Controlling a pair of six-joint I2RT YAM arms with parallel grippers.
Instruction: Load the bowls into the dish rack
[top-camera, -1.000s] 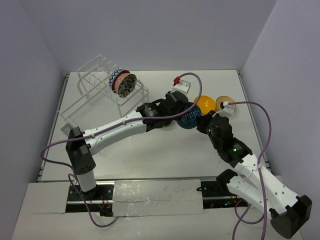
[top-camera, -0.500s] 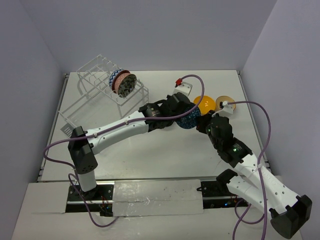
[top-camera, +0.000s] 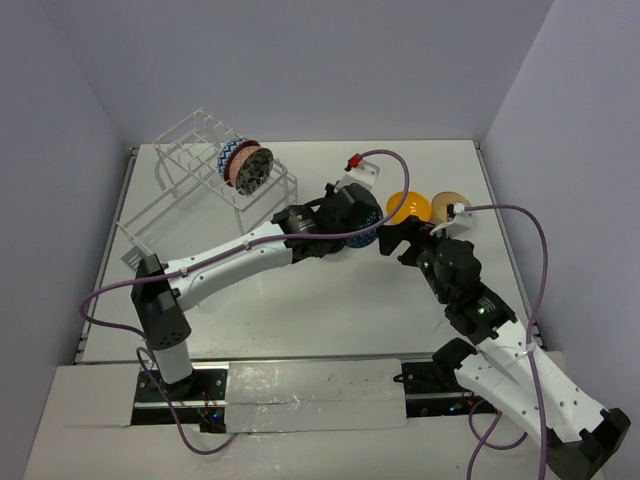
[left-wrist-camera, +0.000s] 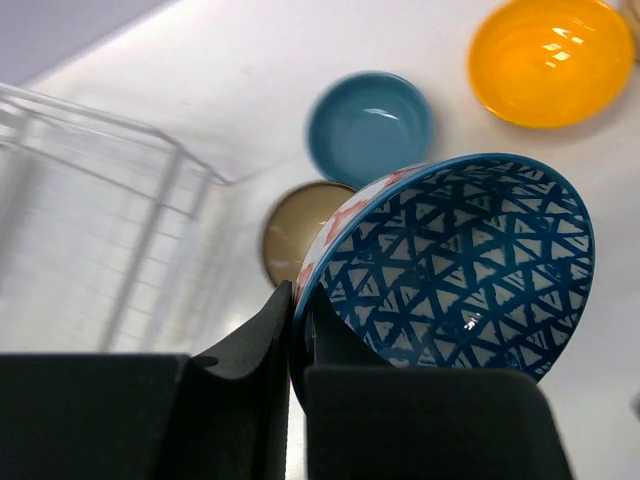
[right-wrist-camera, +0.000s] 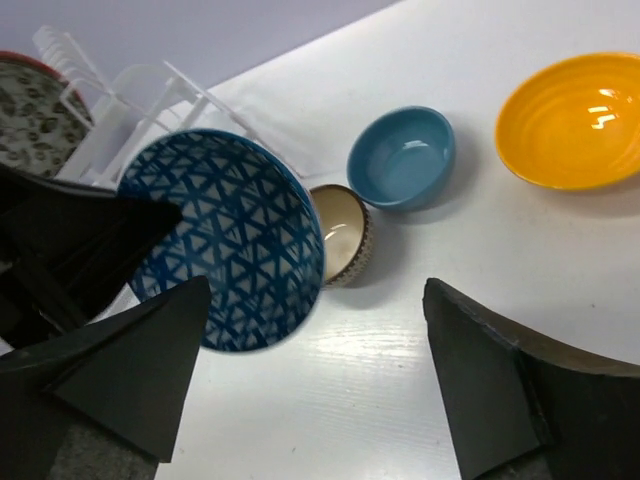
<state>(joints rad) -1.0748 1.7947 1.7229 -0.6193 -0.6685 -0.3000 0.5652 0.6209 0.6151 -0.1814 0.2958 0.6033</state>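
Bowls and rack, as seen from the room:

- Blue patterned bowl (left-wrist-camera: 450, 270): held off the surface (top-camera: 300, 310), tipped on edge, near mid-surface and to the right of the dish rack.
- Left hand (left-wrist-camera: 297, 310): closed tight on that bowl's rim, one finger inside and one outside.
- Right hand (right-wrist-camera: 315, 295): jaws spread wide and gripping nothing, just beside the blue bowl.
- Teal bowl (right-wrist-camera: 402, 157): upright on the surface, beyond the two hands.
- Tan bowl (right-wrist-camera: 337, 232): upright, just beside the teal one and apart from it.
- Orange-yellow bowl (right-wrist-camera: 575, 120): upright, to the right of the teal bowl.
- Second tan bowl (top-camera: 452, 200): right of the orange-yellow one, partly hidden by the right arm's cable.
- Dish rack (top-camera: 200, 170): white wire, far left of the surface.
- Salmon patterned bowl (top-camera: 236, 160) and grey patterned bowl (top-camera: 255, 168): standing on edge, side by side in the rack's top tier.
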